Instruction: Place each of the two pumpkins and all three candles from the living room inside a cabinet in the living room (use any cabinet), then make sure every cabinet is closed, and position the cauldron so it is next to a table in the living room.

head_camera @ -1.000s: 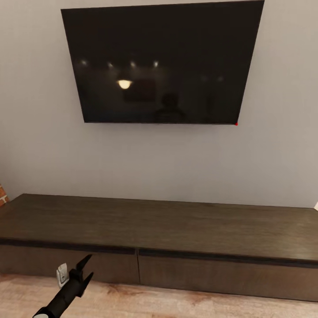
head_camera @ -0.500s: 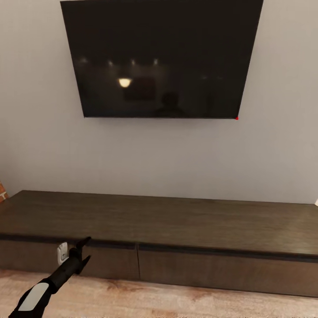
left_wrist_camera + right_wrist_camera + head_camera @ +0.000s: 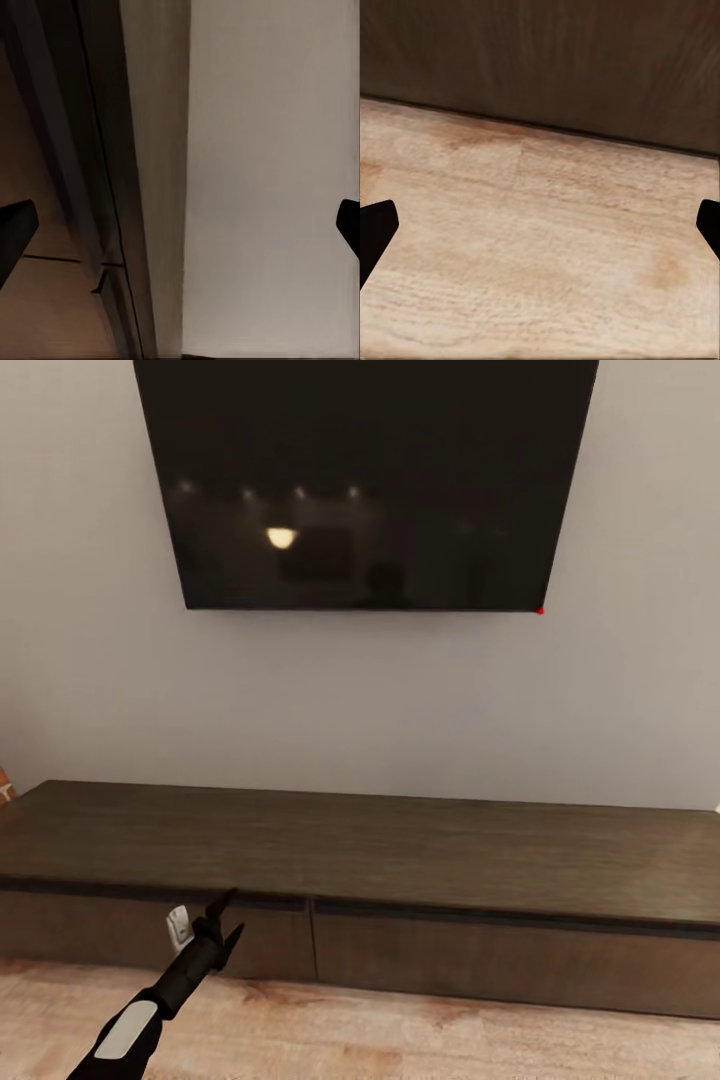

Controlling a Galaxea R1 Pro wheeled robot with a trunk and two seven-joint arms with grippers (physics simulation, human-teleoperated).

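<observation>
2 black fingers of the left gripper (image 3: 222, 920) stand spread apart with nothing between them, at about 7 o'clock in the head view, raised in front of the upper edge of the cabinet's (image 3: 400, 860) left drawer front (image 3: 100, 935). In the left wrist view the fingertips (image 3: 15, 232) sit wide apart at opposite frame edges, looking along the cabinet edge and the pale wall (image 3: 270, 180). The right gripper (image 3: 540, 225) is likewise released: its 2 fingertips (image 3: 375, 229) show far apart over wood floor (image 3: 540, 247), with the dark cabinet front (image 3: 540, 60) beyond. The cabinet spans the head view from 9 o'clock to 3 o'clock, both drawer fronts flush and shut, top bare. At 12 o'clock a dark television (image 3: 365, 480) hangs on the wall.
</observation>
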